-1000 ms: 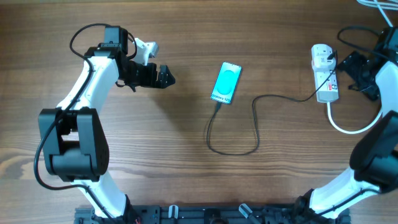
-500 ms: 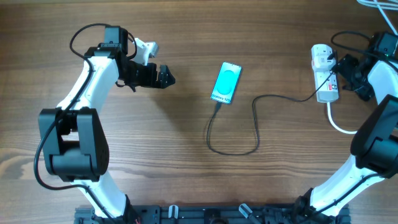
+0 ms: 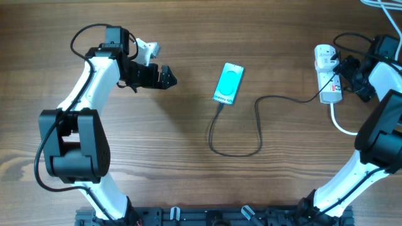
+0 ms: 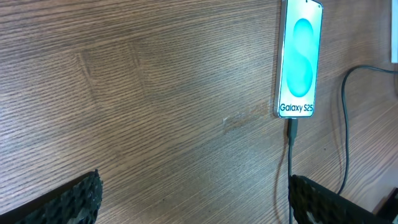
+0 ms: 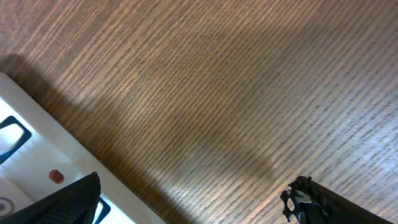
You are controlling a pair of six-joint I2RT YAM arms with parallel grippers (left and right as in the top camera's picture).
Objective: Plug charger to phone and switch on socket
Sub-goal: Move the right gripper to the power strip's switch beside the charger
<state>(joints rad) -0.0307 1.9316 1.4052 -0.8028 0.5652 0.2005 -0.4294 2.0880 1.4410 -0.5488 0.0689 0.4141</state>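
Observation:
The phone [image 3: 228,83] lies mid-table with its teal screen up; it also shows in the left wrist view [image 4: 300,59]. The thin black charger cable [image 3: 257,125] sits in the phone's near end, loops toward me and runs right to the white socket [image 3: 327,85]. Its black plug [image 3: 330,59] sits in the socket. The cable shows below the phone in the left wrist view [image 4: 290,155]. My left gripper [image 3: 167,77] is open and empty, left of the phone. My right gripper [image 3: 345,68] is open at the socket's right side; the socket's edge shows in its wrist view [image 5: 31,155].
The socket's thick white cord [image 3: 344,127] curves down and right toward my right arm. White cables [image 3: 383,7] lie at the far right corner. Bare wood lies between the left gripper and the phone.
My right gripper has moved left and down, closer to the socket's right side. The left arm, phone and cable have not moved.

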